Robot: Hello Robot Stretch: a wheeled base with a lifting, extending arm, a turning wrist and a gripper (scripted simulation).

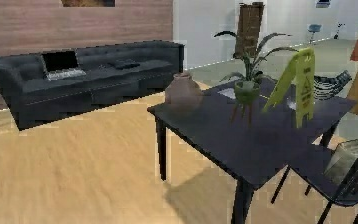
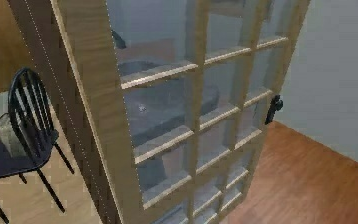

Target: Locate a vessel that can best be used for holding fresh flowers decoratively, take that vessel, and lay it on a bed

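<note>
Vase (image 1: 183, 90) sits at the table's (image 1: 219, 137) left edge; a careless reach might knock it off. Gripper state: cannot tell.

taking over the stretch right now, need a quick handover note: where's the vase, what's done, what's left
Vase: a brown round-bodied vase stands at the left corner of the dark table in the forward view, with a potted plant and a yellow-green folding sign on the same table.
Arm side: a glass-paned wooden door stands close, with a black chair at that view's left.
Done: vase located.
Left: drive up, take the vase, find a bed, lay it there.
</note>
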